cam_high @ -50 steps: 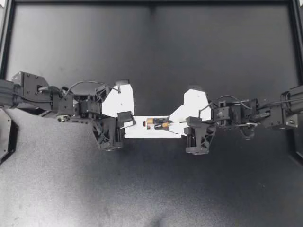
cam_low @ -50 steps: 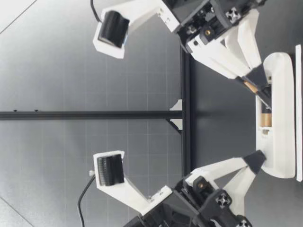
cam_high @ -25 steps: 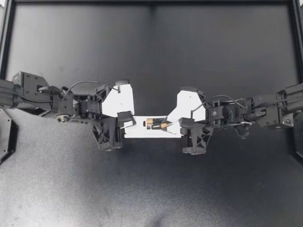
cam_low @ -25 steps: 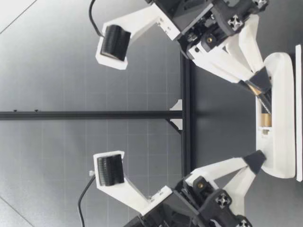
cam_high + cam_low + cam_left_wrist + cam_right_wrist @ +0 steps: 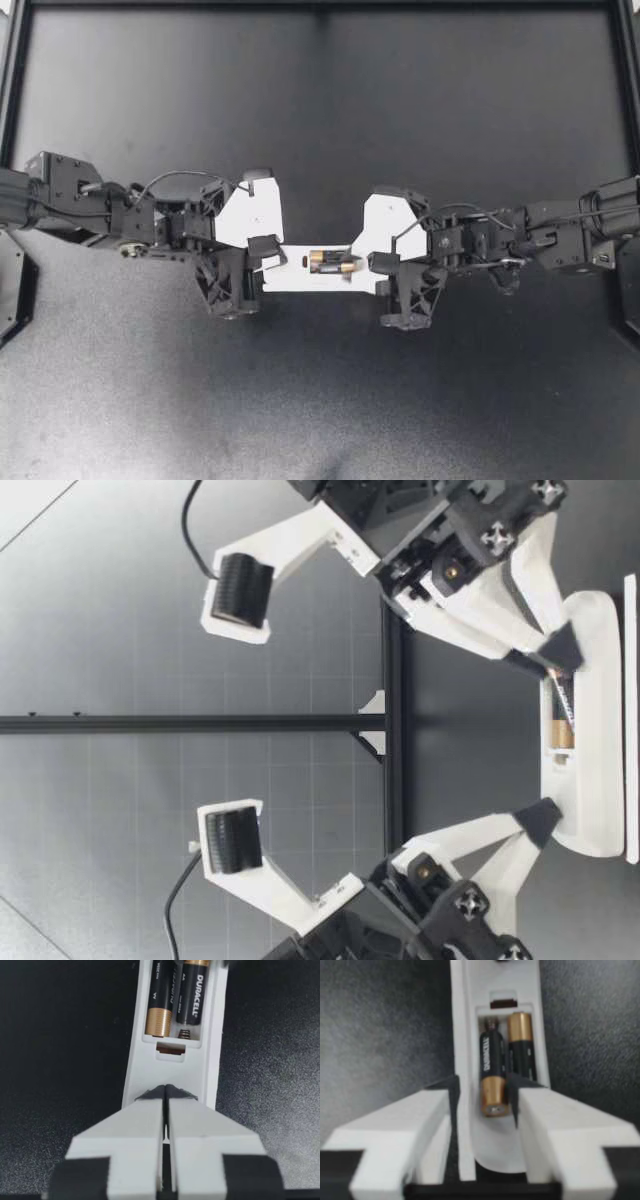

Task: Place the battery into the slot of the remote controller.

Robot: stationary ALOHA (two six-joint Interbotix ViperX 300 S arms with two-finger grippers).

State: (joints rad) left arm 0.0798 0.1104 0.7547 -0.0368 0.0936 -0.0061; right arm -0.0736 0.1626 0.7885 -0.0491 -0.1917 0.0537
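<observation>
Lying place: the remote controller (image 5: 300,278) lies flat near the middle of the desk (image 5: 320,120), compartment side up, its length running from one arm to the other.
Battery: the battery (image 5: 338,267) sits in the open compartment beside a second battery (image 5: 322,257). Its dark end meets the spring (image 5: 184,1034) and its gold end points at my right gripper. In the right wrist view that gold end seems to ride over the compartment's end wall; I cannot tell whether it is fully down.
Left gripper: my left gripper (image 5: 266,250) is closed with nothing between its fingers (image 5: 145,1125), only a hairline slit. The tips rest on the remote's end, just short of the compartment.
Right gripper: my right gripper (image 5: 378,264) is about half open and still opening over the opposite end, with the battery's gold end between its pads (image 5: 512,1097). One pad is at the battery. The other is out by the remote's long edge, with the remote's wall between it and the battery, so nothing is clamped.
Edges: one long edge of the remote lies along a white strip; only its two ends lie under fingertips.
Open room: bare dark desk spreads on every side, and the black frame (image 5: 320,5) is well apart.
Low view: both grippers slant down onto the remote's ends, with open air above the compartment between them.
</observation>
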